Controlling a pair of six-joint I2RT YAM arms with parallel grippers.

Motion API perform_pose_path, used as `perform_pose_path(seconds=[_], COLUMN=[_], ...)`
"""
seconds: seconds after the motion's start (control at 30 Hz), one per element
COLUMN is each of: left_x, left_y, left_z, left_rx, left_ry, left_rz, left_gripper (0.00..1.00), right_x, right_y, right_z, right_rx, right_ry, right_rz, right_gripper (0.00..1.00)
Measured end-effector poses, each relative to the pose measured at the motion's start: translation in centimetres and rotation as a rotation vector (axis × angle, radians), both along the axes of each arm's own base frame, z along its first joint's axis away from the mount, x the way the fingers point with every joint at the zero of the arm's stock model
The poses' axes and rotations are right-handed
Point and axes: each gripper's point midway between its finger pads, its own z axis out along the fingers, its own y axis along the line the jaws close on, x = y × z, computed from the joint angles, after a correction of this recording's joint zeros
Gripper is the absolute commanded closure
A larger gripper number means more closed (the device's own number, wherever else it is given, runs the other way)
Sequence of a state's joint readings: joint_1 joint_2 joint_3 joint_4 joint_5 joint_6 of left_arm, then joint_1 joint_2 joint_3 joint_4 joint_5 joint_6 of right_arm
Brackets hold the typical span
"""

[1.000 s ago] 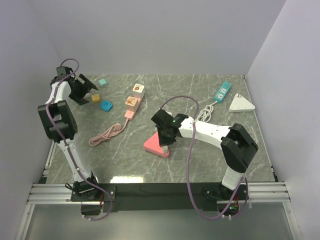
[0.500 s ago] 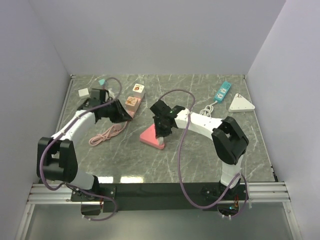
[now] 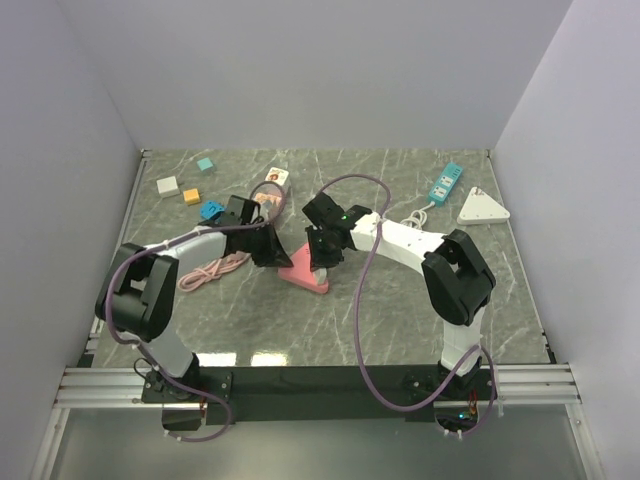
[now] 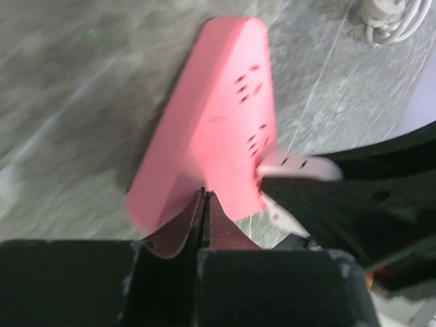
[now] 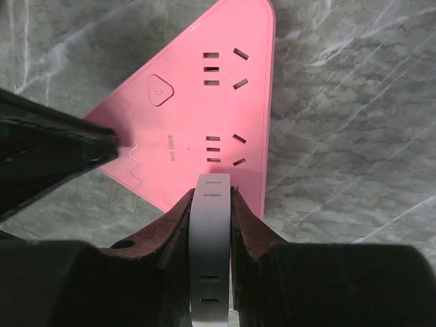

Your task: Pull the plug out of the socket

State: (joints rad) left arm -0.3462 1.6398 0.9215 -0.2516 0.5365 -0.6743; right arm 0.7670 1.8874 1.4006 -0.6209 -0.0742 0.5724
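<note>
A pink triangular socket (image 3: 303,276) lies flat mid-table, also plain in the right wrist view (image 5: 204,102) and the left wrist view (image 4: 218,116). A white plug (image 5: 210,231) stands on one corner of the socket, and my right gripper (image 5: 211,194) is shut on it. In the top view the plug shows just in front of the right gripper's fingers. My left gripper (image 4: 204,194) is shut with nothing between its fingers. Its tips are still moving, just above the socket's left corner. From above, the left gripper (image 3: 272,250) is just left of the socket.
A coiled pink cable (image 3: 213,268) lies left of the socket, with pink-white adaptors (image 3: 272,180) behind it. Small coloured blocks (image 3: 191,197) sit at the back left. A blue power strip (image 3: 446,182), a white triangular socket (image 3: 482,207) and a white cable (image 3: 410,218) are at the back right.
My left arm swung from the back left corner down to the pink socket, and its jaws closed. The right gripper and the socket shifted slightly towards the back left.
</note>
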Motion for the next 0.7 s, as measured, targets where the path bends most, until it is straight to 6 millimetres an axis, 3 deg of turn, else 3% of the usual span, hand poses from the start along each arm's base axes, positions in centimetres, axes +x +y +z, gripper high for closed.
perform_pose_path(seconds=[0.13, 0.33, 0.7], left_x=[0.5, -0.2, 0.3], left_y=[-2.1, -5.8, -7.3], left_z=[-0.1, -0.8, -1.8], left_rx=[0.018, 0.028, -0.014], left_ry=[-0.032, -0.053, -0.037], left_rz=[-0.041, -0.101, -0.041], left_gripper=[0.99, 1.00, 1.00], right_x=[-0.1, -0.2, 0.5], right_y=[0.1, -0.5, -2.3], right_z=[0.0, -0.2, -0.5], right_rx=[0.004, -0.021, -0.026], right_ry=[0.003, 0.011, 0.035], right_rz=[0.004, -0.005, -0.126], right_gripper=[1.00, 1.00, 1.00])
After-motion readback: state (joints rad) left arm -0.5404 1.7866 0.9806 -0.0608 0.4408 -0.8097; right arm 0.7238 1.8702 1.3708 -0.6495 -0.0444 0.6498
